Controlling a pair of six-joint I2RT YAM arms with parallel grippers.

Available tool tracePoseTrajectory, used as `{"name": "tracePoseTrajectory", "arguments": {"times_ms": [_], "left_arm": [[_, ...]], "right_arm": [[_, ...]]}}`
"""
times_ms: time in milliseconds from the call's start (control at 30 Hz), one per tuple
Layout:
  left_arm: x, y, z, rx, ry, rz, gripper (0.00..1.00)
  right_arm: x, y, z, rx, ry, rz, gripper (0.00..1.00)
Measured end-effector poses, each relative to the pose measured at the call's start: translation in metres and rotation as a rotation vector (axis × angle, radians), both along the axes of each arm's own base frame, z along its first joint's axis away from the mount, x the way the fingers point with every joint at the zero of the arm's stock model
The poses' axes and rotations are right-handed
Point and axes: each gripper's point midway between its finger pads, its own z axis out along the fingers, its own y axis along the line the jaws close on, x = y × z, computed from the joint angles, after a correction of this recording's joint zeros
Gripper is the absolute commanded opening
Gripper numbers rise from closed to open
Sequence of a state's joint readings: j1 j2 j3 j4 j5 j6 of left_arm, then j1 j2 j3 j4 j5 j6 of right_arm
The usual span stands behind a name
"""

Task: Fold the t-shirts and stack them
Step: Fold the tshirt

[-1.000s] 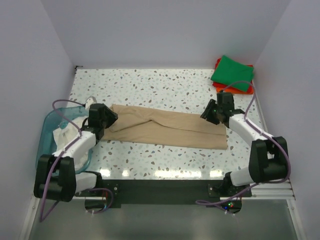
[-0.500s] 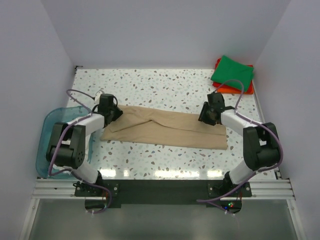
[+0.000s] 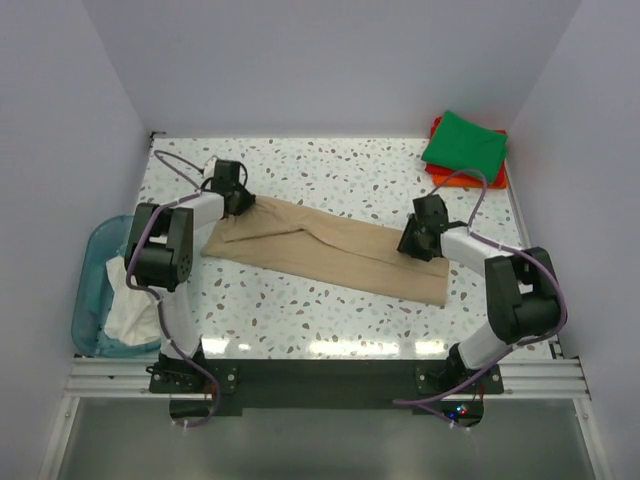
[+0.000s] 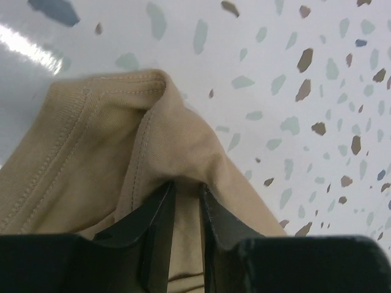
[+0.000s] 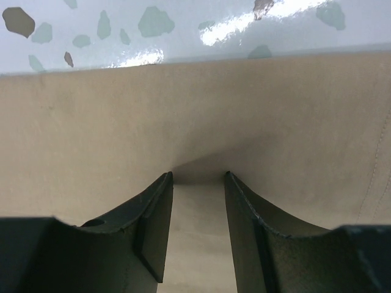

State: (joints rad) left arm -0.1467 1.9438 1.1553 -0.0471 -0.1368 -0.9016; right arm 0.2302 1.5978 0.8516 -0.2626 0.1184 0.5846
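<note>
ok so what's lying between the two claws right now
The tan t-shirt, folded into a long strip, runs from the left claw to the right claw, only the left one pinching its end. The top external view shows it.

**Three Cameras, One Shirt in Common**

The overhead camera sat above and behind the arm bases. It looked down and forward over the whole speckled table (image 3: 330, 170), with the bases at 6 o'clock and the far wall at 12. The left wrist camera sat just behind the left gripper (image 4: 187, 185) and looked along its fingers at very close range, so cloth and a patch of table filled its frame. The right wrist camera looked likewise past the right gripper (image 5: 198, 176), equally near. All three views shared the tan t-shirt (image 3: 330, 250): the left wrist saw its 10 o'clock end, the right wrist its 3 o'clock end.
</note>
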Motion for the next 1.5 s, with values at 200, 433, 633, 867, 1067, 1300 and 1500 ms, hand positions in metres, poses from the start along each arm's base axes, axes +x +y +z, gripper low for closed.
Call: {"name": "tracePoseTrajectory", "arguments": {"times_ms": [200, 433, 633, 867, 1067, 1300, 1500], "left_arm": [[0.049, -0.007, 0.003, 0.021, -0.037, -0.032, 0.34], [0.104, -0.022, 0.008, 0.036, -0.112, -0.132, 0.5], [0.142, -0.053, 0.017, -0.046, -0.227, -0.273, 0.69], [0.167, -0.093, 0.029, -0.186, -0.384, -0.465, 0.83], [0.167, -0.106, 0.044, -0.299, -0.453, -0.558, 0.87], [0.18, -0.091, 0.089, -0.289, -0.545, -0.55, 0.79], [0.173, -0.063, 0.123, -0.081, -0.486, -0.424, 0.61]], "right_arm": [[-0.017, 0.025, 0.0, 0.071, -0.019, 0.03, 0.44], [-0.077, 0.102, 0.003, 0.221, -0.041, 0.134, 0.44], [-0.157, 0.199, 0.005, 0.348, -0.021, 0.335, 0.44], [-0.178, 0.273, 0.018, 0.371, -0.024, 0.474, 0.44], [-0.163, 0.273, 0.045, 0.306, -0.106, 0.516, 0.48], [-0.102, 0.244, 0.089, 0.279, -0.215, 0.47, 0.48], [-0.067, 0.211, 0.079, 0.205, -0.197, 0.426, 0.47]]}}
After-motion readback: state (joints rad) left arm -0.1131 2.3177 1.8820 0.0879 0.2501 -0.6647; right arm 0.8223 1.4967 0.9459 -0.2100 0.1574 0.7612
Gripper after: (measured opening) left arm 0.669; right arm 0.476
